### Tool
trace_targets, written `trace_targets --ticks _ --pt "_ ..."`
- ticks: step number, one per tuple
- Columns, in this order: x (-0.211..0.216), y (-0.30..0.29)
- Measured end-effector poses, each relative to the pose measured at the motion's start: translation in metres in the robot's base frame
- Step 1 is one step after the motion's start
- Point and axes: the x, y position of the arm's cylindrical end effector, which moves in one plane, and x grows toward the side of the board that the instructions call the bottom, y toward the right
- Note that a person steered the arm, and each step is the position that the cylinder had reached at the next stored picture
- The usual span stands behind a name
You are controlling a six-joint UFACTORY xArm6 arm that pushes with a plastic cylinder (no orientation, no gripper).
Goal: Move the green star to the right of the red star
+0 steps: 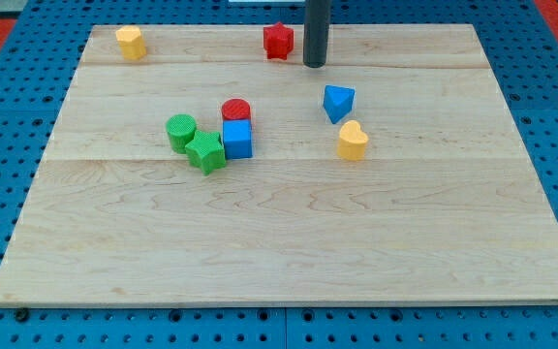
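Note:
The green star (205, 153) lies left of the board's middle, touching a green cylinder (181, 130) at its upper left and a blue cube (237, 139) at its right. The red star (278, 41) sits near the view's top edge of the board, at centre. My tip (315, 64) stands just right of the red star, a small gap apart, and far up and to the right of the green star.
A red cylinder (236, 110) sits right behind the blue cube. A blue triangular block (337, 102) and a yellow heart (353, 141) lie right of centre. A yellow block (130, 42) sits at the top left. The wooden board (289, 252) rests on blue pegboard.

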Motion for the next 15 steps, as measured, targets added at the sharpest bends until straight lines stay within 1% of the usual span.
trace_targets --ticks 1,2,3,4,5,6,7,8,9,10,11,12,13,14,15 --pt "0.0 0.007" --pt "0.003 -0.011" --pt "0.002 -0.017" --pt "0.026 -0.085" --pt "0.04 -0.144" --pt "0.06 -0.191" --pt "0.094 -0.234" --pt "0.137 -0.212" --pt "0.142 -0.15" --pt "0.189 -0.136" --pt "0.221 -0.109" --pt "0.244 -0.046" --pt "0.287 -0.044" --pt "0.268 -0.017" --pt "0.234 -0.022"
